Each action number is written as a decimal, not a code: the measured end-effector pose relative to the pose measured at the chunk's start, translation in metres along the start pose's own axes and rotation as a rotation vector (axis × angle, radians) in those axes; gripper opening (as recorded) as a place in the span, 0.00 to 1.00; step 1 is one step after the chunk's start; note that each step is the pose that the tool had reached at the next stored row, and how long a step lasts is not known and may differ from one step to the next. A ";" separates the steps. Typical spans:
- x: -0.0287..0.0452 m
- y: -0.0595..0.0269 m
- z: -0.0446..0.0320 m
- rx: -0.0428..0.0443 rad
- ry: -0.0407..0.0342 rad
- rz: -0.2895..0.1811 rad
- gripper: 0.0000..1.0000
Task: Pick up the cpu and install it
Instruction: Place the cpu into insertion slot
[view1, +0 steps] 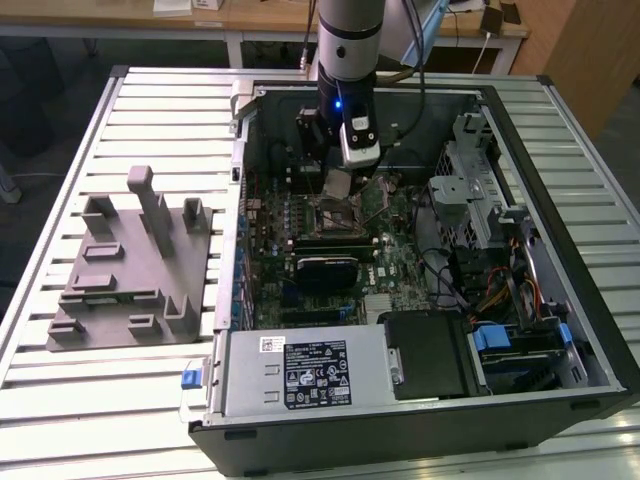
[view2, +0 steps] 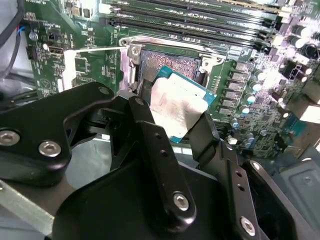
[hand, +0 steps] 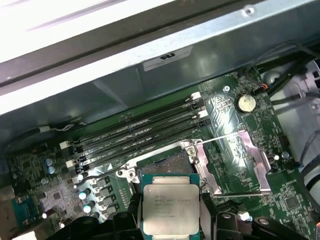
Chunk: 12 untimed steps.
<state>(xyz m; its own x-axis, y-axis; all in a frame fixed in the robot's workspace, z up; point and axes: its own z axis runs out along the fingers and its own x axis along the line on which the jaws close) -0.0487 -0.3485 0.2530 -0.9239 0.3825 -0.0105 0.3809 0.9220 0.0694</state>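
The cpu (view2: 177, 102), a thin square chip with a pale silver top, is held between my gripper's two black fingers (view2: 144, 97). My gripper (view2: 175, 112) is shut on its opposite edges. The chip hangs slightly tilted just above the open black socket (view2: 170, 62) on the green motherboard. In the first wrist view the cpu (hand: 170, 202) lies just short of the socket (hand: 167, 164), whose metal load plate (hand: 240, 162) is swung open to one side. In the exterior view my gripper (view1: 338, 188) reaches down into the open computer case over the socket (view1: 336, 212).
The case wall (view1: 240, 200) and memory slots (hand: 140, 132) flank the socket. A power supply (view1: 300, 372) and drive cage (view1: 470, 200) fill the case's near and right parts in the exterior view. A grey fixture block (view1: 130, 265) sits on the slatted table at that view's left.
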 end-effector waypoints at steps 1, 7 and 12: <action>0.0000 0.0000 0.0000 0.0001 -0.0006 0.009 0.54; 0.0000 0.0000 0.0002 0.0006 -0.0045 0.065 0.54; 0.0000 0.0000 0.0004 0.0012 -0.0080 0.115 0.54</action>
<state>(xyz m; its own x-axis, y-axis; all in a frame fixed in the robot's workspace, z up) -0.0487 -0.3485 0.2526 -0.8736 0.4866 -0.0105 0.4848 0.8719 0.0694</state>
